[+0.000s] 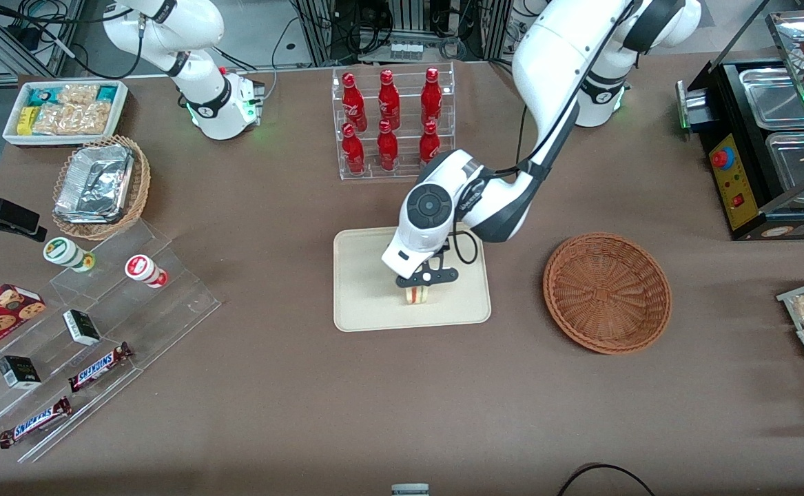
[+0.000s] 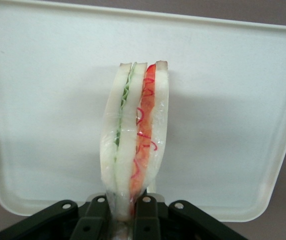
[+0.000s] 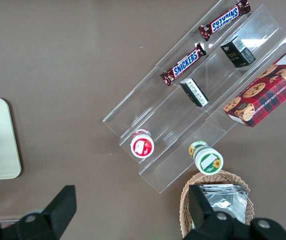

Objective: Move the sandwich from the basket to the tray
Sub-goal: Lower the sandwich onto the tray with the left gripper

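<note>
Jaws closed on the sandwich, one finger against each bread face at the wedge's near end, as the wrist view shows. The gripper stands over the tray, in the part of it nearer the front camera. The sandwich sits on edge between the fingers, its cut face toward the wrist camera: green filling between one pair of slices, red and orange between the other pair. It hangs down from the jaws toward the cream tray surface.

Hidden or unclear: in the front view only a small pale sliver of the sandwich shows below the gripper mount; the rest is covered by the arm's wrist. Whether the sandwich's lower edge touches the tray or is held just above it cannot be told from either view. The grasped end of the wedge is cut off at the frame edge in the wrist view, but the fingers themselves are in plain view. Corners of the tray are outside that view.

The basket lies beside the tray toward the working arm's end of the table, apart from it, nothing seen inside
</note>
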Controlling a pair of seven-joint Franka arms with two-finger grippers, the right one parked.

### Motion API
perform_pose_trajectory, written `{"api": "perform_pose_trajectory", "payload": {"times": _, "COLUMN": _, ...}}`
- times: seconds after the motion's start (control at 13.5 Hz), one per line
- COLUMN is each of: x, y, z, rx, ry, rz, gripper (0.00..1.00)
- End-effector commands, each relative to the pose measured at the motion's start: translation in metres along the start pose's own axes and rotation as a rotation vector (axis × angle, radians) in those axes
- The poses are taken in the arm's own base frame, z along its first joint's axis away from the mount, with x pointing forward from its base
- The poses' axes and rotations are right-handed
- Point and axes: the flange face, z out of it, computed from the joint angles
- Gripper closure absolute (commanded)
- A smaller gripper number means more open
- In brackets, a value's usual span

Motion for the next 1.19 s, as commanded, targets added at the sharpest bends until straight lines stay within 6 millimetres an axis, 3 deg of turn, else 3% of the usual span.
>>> {"api": "perform_pose_trajectory", "payload": {"times": 0.0, "x": -0.001, "y": 0.012, "z": 0.007, "rx": -0.006, "ry": 0.010, "rz": -0.043, "gripper": 1.00}}
{"api": "perform_pose_trajectory", "payload": {"times": 0.89, "x": 0.008, "y": 0.014, "z": 0.025, "rx": 0.054, "ry": 0.065, "rz": -0.104, "gripper": 1.00}}
{"api": "perform_pose_trajectory", "payload": {"times": 0.96, "x": 0.007, "y": 0.014, "z": 0.025, "rx": 0.052, "ry": 0.063, "rz": -0.106, "gripper": 0.95}}
{"api": "perform_pose_trajectory", "payload": {"times": 1.11, "x": 0.007, "y": 0.014, "z": 0.026, "rx": 0.053, "ry": 0.063, "rz": -0.099, "gripper": 0.01}}
